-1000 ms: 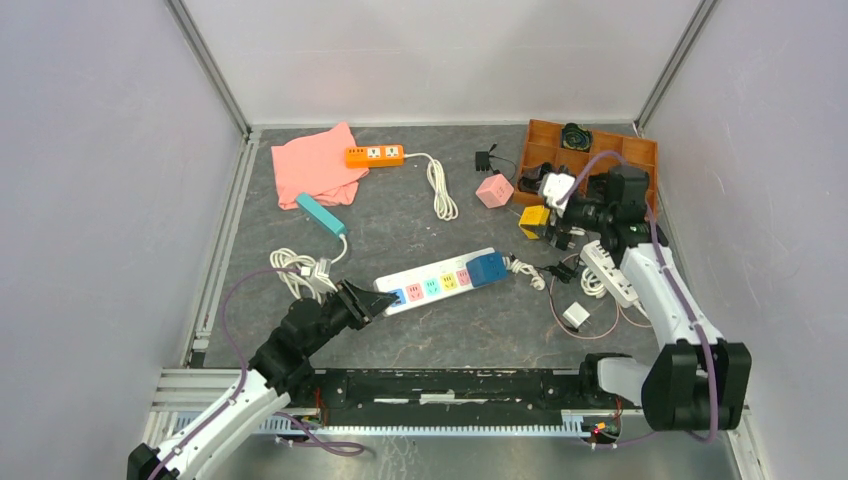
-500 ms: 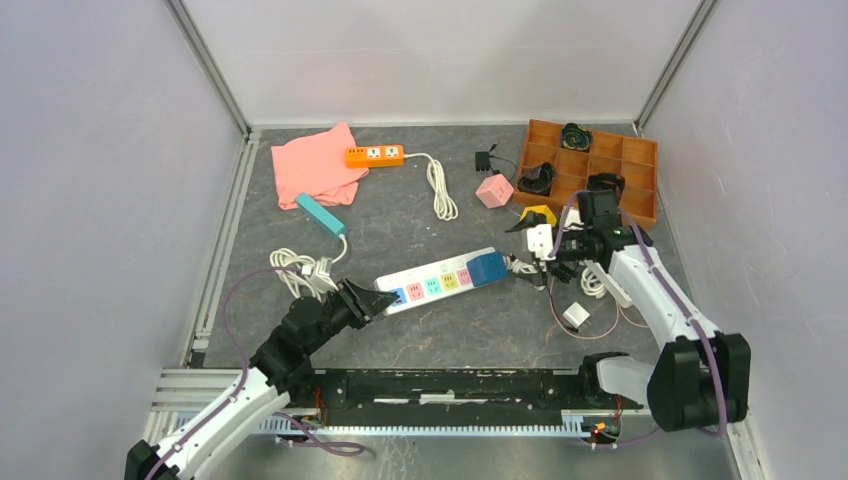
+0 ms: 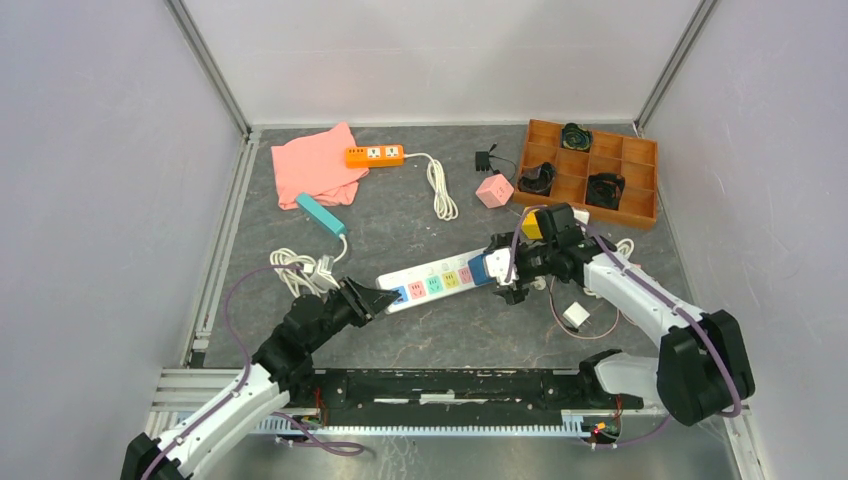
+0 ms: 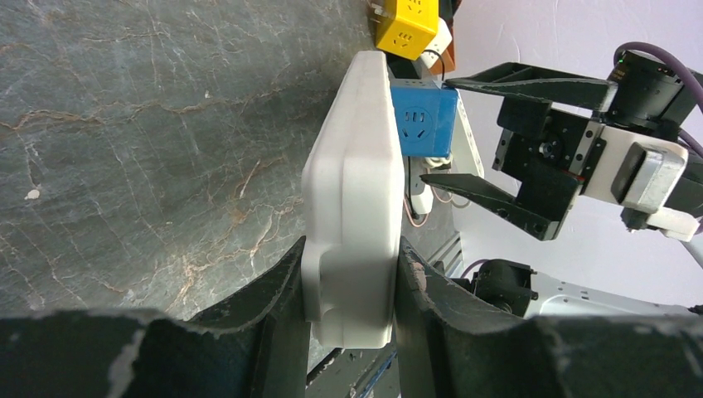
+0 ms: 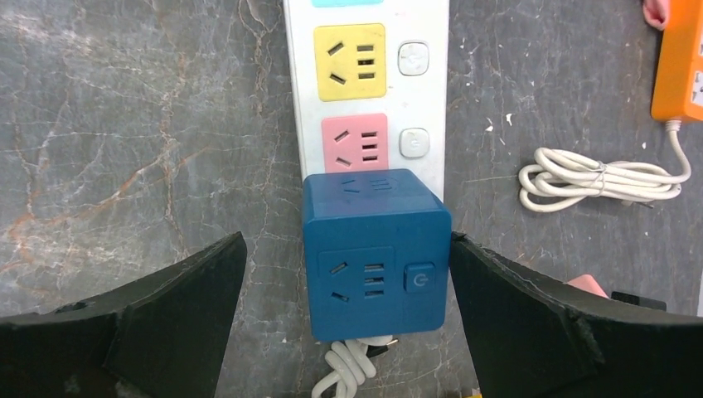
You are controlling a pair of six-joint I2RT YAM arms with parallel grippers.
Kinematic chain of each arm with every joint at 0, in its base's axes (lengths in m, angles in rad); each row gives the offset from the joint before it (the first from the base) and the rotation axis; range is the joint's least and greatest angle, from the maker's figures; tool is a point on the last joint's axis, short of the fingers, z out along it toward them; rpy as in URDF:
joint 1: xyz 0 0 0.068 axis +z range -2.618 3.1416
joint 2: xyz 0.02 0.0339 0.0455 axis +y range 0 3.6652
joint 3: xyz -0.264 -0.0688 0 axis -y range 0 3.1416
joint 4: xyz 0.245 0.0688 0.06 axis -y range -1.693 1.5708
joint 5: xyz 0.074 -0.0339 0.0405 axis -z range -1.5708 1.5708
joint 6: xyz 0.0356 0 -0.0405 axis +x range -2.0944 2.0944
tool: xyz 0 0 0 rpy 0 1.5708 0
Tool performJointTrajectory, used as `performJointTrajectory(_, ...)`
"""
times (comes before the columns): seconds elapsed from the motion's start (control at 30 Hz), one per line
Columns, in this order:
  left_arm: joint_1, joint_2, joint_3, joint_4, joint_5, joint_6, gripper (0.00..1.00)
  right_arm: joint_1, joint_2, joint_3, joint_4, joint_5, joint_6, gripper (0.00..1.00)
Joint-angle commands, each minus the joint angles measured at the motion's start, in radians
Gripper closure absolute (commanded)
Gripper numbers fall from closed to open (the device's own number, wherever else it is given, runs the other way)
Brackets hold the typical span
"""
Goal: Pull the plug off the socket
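Note:
The socket (image 3: 440, 278) is a long white strip with pastel outlets, held slantwise above mid-table. A blue cube plug (image 3: 488, 268) sits in its far right end. My left gripper (image 3: 378, 299) is shut on the strip's near left end (image 4: 352, 207), one finger above and one below. My right gripper (image 3: 502, 270) is open and straddles the blue plug (image 5: 377, 249). Its right finger (image 5: 514, 307) touches the plug's side, while the left finger (image 5: 174, 298) stands apart from it. In the left wrist view the plug (image 4: 423, 118) shows between the right gripper's (image 4: 481, 137) spread fingers.
An orange compartment tray (image 3: 632, 152) stands at the back right, with a yellow cube (image 3: 531, 222) and a pink cube (image 3: 494, 190) near it. Pink cloth (image 3: 315, 165), an orange strip (image 3: 375, 155) and a teal bar (image 3: 320, 213) lie back left. Coiled white cords (image 3: 300, 270) lie beside my left arm.
My right arm has swung from the tray at the back right down and left to the blue plug, fingers still wide. The left gripper and strip have stayed put.

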State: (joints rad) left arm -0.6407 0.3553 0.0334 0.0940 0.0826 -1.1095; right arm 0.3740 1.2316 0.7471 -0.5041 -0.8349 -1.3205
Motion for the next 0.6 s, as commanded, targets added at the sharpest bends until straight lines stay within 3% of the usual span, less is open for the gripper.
performJointTrajectory(0.0, 0.004, 0.027, 0.017, -0.022, 0.001, 0.069, 0.98, 0.033, 0.027, -0.010, 0.084, 0.086, 0.043, 0.02)
performJointTrajectory(0.2, 0.004, 0.026, 0.016, -0.022, 0.002, 0.070, 0.98, 0.051, 0.065, -0.012, 0.128, 0.138, 0.085, 0.02)
performJointTrajectory(0.57, 0.004, 0.027, 0.014, -0.022, 0.003, 0.071, 0.98, 0.077, 0.113, 0.003, 0.119, 0.158, 0.073, 0.26)
